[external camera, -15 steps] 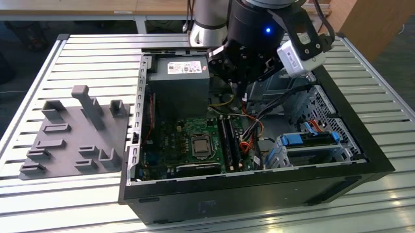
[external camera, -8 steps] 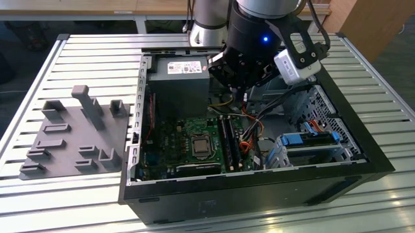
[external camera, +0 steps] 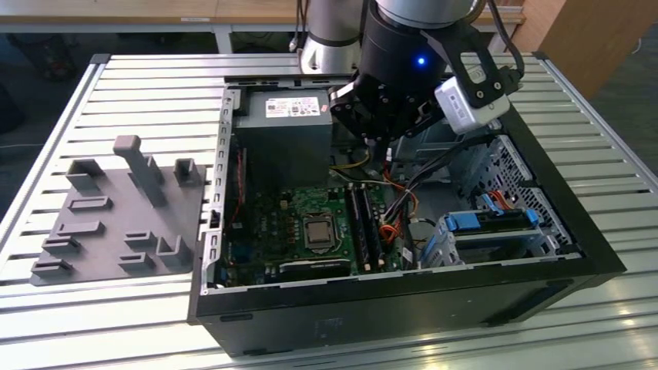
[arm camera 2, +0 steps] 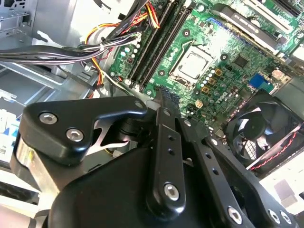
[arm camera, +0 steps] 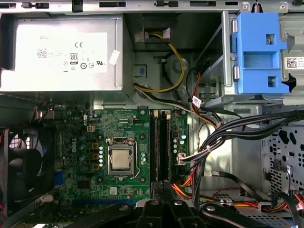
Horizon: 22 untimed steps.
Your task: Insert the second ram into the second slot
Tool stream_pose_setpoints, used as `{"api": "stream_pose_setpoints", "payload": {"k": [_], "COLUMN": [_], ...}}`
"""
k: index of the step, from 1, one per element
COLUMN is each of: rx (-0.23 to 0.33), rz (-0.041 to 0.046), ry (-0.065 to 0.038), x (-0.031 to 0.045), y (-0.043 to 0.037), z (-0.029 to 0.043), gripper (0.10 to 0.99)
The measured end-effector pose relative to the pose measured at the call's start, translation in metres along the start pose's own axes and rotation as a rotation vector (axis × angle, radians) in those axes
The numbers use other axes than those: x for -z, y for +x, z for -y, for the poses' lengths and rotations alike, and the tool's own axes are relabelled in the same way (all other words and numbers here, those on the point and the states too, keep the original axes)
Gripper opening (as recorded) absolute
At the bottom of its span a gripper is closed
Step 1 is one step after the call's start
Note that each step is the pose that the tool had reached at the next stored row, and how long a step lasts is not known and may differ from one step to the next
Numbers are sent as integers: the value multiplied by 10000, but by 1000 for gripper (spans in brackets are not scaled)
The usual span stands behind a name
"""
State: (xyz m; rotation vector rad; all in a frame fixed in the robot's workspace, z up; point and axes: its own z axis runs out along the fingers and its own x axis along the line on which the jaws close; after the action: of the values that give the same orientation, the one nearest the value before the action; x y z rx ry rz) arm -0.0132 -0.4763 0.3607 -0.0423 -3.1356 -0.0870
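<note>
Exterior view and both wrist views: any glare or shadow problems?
Exterior view: strong glare on the ribbed white metal table along the picture's lower edge; inside the black computer case it is shady. First wrist view: even light on the green motherboard, the black cooling fan dim. Second wrist view: pale blown-out patches at the frame's edges.

Slatted metal table [external camera: 123, 85], glare on slats; wooden desktop [external camera: 154, 9] behind; brown panel [external camera: 586, 31] at exterior view's right.

Open black computer case [external camera: 411, 308] sits on the slatted bench [external camera: 103, 324]. Inside: grey power supply [external camera: 283, 131] next to the green motherboard [external camera: 277, 223], blue drive bracket [external camera: 488, 220] opposite. A grey fixture plate [external camera: 113, 223] lies at the exterior view's left.
</note>
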Motion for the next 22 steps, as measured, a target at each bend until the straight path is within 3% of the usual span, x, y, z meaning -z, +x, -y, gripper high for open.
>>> {"api": "stream_pose_setpoints", "payload": {"k": [22], "rx": [0], "rz": [1], "ry": [-3], "x": [-71], "y": [0], "z": [4], "gripper": [106]}}
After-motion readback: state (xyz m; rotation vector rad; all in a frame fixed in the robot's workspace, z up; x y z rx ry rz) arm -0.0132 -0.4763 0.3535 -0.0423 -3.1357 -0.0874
